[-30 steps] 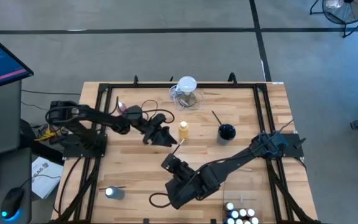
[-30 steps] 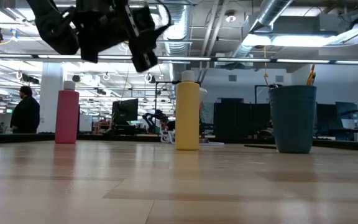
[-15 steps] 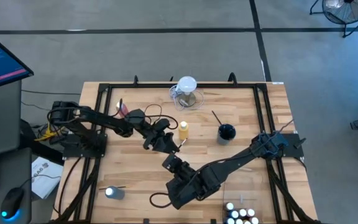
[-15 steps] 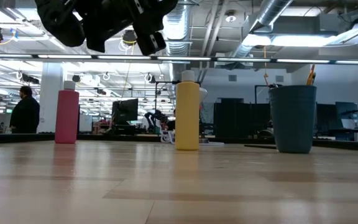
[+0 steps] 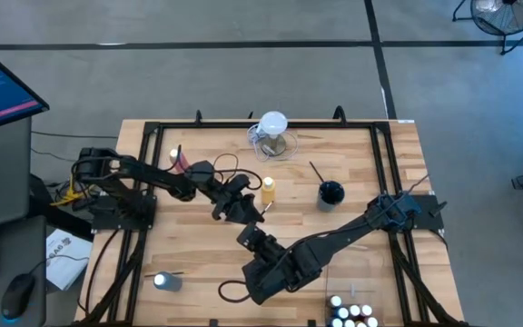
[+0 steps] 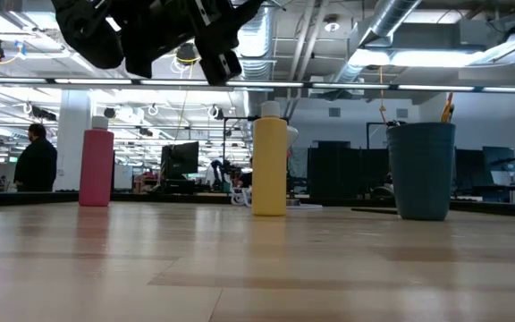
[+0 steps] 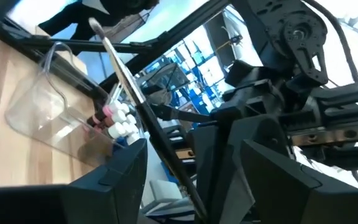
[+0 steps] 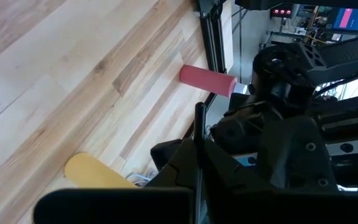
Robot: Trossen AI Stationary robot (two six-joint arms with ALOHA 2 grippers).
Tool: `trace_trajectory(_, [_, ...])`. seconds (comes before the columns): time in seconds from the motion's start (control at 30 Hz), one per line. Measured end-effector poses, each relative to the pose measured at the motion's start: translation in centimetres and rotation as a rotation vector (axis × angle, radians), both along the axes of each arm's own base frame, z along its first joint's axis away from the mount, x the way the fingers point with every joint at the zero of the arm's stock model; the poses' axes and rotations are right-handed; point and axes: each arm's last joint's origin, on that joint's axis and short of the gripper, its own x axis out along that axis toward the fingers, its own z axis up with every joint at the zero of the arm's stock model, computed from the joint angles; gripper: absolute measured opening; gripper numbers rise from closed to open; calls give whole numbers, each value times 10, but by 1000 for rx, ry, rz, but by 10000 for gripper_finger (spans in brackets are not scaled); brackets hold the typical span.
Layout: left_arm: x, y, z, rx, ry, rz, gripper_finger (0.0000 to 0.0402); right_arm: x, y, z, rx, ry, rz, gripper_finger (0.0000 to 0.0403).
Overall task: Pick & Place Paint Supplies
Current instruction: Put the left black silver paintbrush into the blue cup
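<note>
A thin dark paintbrush [image 7: 138,102] hangs in the air over the table's middle, with my right gripper [image 5: 247,237] shut on it. My left gripper [image 7: 191,158] is open, level and high above the wood; its two fingers stand on either side of the brush's shaft, and I see no touch. A yellow bottle [image 5: 268,190] and a pink-red bottle [image 5: 180,161] stand upright on their bases. Small white-capped bottles [image 5: 350,314] sit in a clear box at the near edge. My right gripper pinches the paintbrush's handle [image 8: 199,155] between its two shut fingers, which lie along the shaft. The brush runs straight on past the fingertips toward my left gripper, lifted clear of the table.
A dark cup [image 5: 330,193] holding brushes stands right of the yellow bottle. A lamp with a white round top [image 5: 272,133] stands at the far edge. Another small bottle [image 5: 164,282] is at the near left. A black frame [image 5: 271,126] runs round the tabletop.
My left gripper has moved slightly toward the table's near edge, closing in on the brush and my right gripper, and rising a little. Its fingers stay as wide apart as before.
</note>
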Motion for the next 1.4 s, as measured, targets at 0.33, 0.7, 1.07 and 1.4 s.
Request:
trace_trajectory(0.33, [4,-3,-12,29,21,2,176,0,0,0,5,-4,-4,1])
trace_trajectory(0.7, [12,-2,-15,50,-2,7,169,-1,0,-1,11,-5,-15,1])
trace_trajectory(1.07, [12,10,-14,47,-5,16,118,-1,0,-1,10,-2,-13,1])
trace_trajectory(1.4, [11,6,-11,56,-23,-28,4,-1,1,-3,54,-25,-38,23])
